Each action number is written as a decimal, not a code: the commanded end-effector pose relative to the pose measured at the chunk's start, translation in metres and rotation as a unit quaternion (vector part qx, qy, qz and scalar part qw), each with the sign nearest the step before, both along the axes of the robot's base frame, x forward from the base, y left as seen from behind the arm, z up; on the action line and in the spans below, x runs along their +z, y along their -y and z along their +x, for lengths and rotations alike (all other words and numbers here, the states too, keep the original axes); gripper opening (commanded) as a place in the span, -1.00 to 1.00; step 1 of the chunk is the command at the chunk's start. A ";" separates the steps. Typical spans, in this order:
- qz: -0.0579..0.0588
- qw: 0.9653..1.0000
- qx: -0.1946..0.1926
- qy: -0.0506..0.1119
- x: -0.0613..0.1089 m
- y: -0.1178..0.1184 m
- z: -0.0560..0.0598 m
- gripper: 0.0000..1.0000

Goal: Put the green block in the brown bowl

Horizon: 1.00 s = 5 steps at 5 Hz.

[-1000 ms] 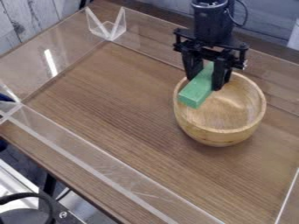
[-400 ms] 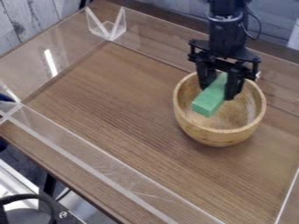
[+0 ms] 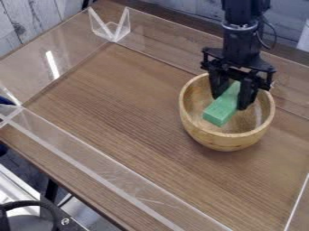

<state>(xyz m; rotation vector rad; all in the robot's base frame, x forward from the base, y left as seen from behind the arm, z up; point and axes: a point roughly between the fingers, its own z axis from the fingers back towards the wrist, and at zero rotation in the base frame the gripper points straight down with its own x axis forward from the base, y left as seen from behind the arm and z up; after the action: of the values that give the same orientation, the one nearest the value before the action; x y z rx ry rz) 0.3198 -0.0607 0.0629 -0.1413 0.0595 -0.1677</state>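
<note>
Work surface: a brown wood-grain table (image 3: 108,108), matte, with straight grain running from far left to near right. It is enclosed by low clear plastic walls (image 3: 72,167) along the near and left edges; a clear angled bracket (image 3: 108,24) stands at the far left corner. Whitish planked boarding shows beyond the far left edge.

Nothing stands between the wall and the bowl; the middle and left of the table are bare.

The brown bowl (image 3: 205,131) sits right of centre: round, thick-walled, light wood with visible grain. The black gripper (image 3: 237,90) hangs straight down over its interior, fingers clamped on the upper end of the green block (image 3: 222,106). The block is a flat matte bar, tilted, its lower end inside the bowl; contact with the bowl floor cannot be determined.
</note>
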 end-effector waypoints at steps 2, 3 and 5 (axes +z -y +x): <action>-0.002 1.000 -0.006 0.030 0.011 0.006 0.015 -1.00; -0.002 1.000 -0.006 0.029 0.010 0.005 0.015 -1.00; -0.003 1.000 -0.007 0.027 0.007 0.005 0.017 -1.00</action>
<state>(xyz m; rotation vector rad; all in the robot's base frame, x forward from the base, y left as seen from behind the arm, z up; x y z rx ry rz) 0.3245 -0.0628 0.0527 -0.1376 0.0733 -0.1806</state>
